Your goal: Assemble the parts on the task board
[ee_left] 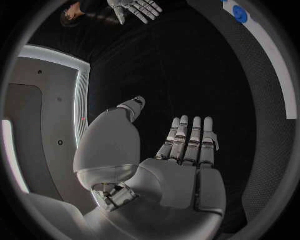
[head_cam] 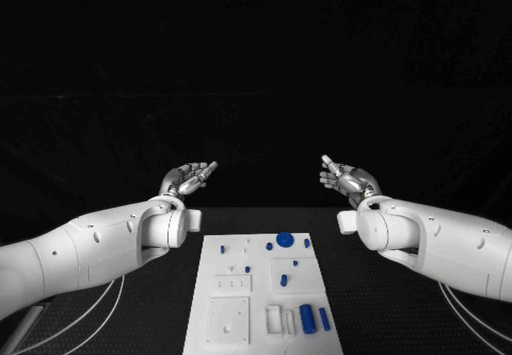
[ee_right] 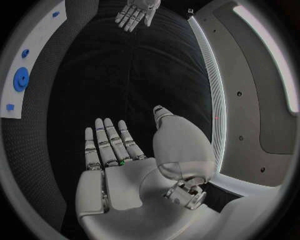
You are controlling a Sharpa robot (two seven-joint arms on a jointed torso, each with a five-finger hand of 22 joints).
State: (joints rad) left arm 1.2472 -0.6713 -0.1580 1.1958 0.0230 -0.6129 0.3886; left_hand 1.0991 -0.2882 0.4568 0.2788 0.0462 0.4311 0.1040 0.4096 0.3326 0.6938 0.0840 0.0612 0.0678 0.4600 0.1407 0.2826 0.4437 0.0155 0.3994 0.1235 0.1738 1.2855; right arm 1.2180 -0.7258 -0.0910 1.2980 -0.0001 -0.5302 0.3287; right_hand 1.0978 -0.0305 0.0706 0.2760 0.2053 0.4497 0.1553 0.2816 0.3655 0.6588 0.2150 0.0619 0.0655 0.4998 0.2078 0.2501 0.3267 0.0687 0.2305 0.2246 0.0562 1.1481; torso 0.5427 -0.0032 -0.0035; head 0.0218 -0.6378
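Observation:
The white task board [head_cam: 224, 329] lies in the middle of the table, near its front. On it sit small blue parts: a round disc [head_cam: 285, 239], an oval piece [head_cam: 284, 279] and two cylinders [head_cam: 308, 318] at the near right. My left hand [head_cam: 188, 178] is raised beyond the board's far left, palm up, fingers partly open, holding nothing. My right hand [head_cam: 347, 177] mirrors it at the far right, also empty. The left wrist view shows my left hand [ee_left: 184, 155] partly open with the right hand [ee_left: 135, 9] opposite; the right wrist view shows my right hand [ee_right: 115, 155] and the blue disc [ee_right: 21, 79].
The black table [head_cam: 368, 296] surrounds the board on both sides. White cables [head_cam: 75, 325] run along the table's near left by my left arm. White blocks [head_cam: 274, 318] stand on the board beside the cylinders.

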